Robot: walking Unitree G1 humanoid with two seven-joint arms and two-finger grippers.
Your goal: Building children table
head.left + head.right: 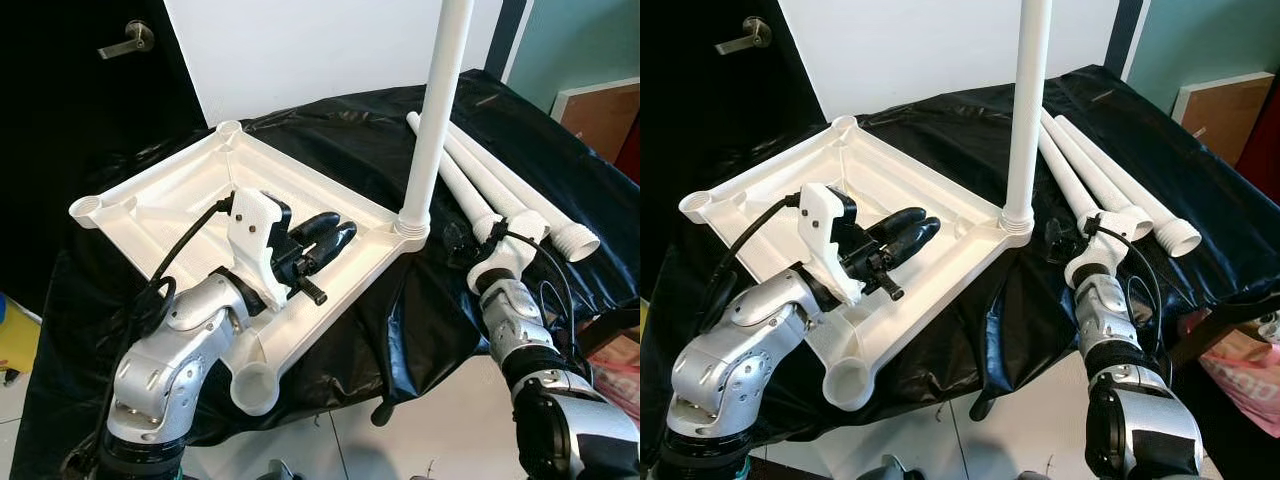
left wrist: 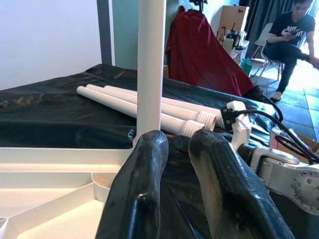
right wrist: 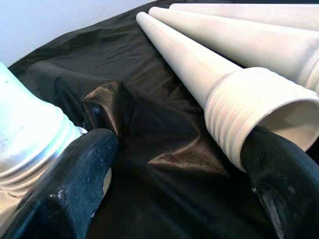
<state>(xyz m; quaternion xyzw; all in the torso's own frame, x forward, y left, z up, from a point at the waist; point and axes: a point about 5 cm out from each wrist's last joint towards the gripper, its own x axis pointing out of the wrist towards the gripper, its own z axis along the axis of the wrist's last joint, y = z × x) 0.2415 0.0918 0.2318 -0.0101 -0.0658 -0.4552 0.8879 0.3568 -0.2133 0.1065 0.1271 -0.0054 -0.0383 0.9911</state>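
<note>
White ribbed tabletop (image 1: 190, 190), threaded tubular legs (image 1: 500, 190)

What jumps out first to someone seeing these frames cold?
The white tabletop lying upside down on the black cloth, with one leg already standing upright in its near-right corner socket. Three loose legs lie on the cloth to its right. The left claw hovers over the tabletop; the open right claw sits by the nearest leg's threaded end.

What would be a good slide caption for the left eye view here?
Robot's left gripper rests over the upturned white tabletop, one leg standing in a corner socket, three spare legs lying beside the right gripper.
</note>
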